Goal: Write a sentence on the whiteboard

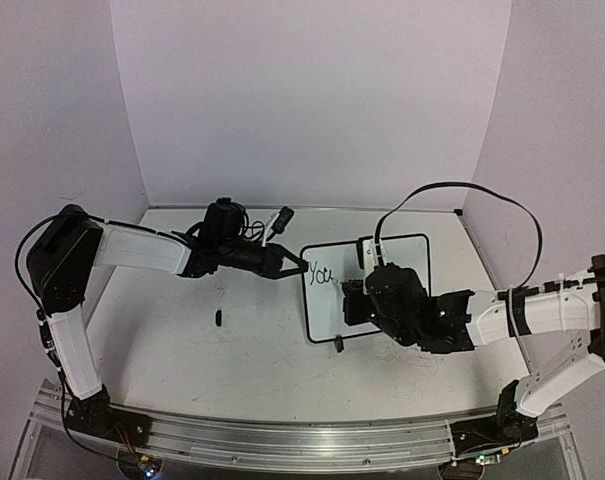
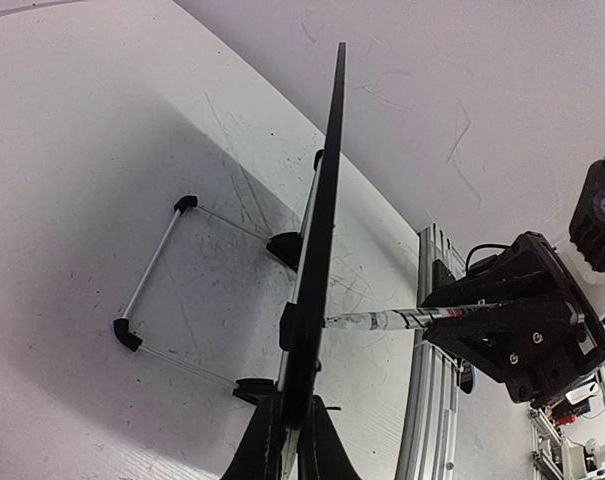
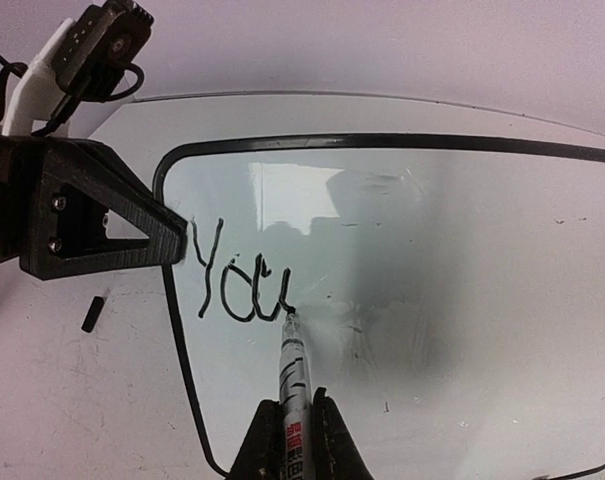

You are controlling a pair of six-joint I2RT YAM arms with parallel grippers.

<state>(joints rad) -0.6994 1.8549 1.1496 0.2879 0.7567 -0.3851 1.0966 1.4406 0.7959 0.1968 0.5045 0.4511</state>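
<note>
Right of centre on the surface (image 1: 212,370), toward three o'clock, the whiteboard (image 1: 407,265) stands propped on a wire stand (image 2: 152,265). The left claw (image 1: 297,266) pinches its nine-o'clock edge. The right claw (image 3: 292,425) clamps a marker (image 3: 291,360), whose tip touches the board just after the handwritten word (image 3: 237,285) "You".

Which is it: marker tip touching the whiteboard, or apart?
Touching. The right wrist view shows the marker tip on the whiteboard where the written "You" ends; edge-on, the left wrist view shows no gap.

A lab: plain white walls (image 1: 312,100), aluminium mounting rail (image 1: 282,437).
</note>
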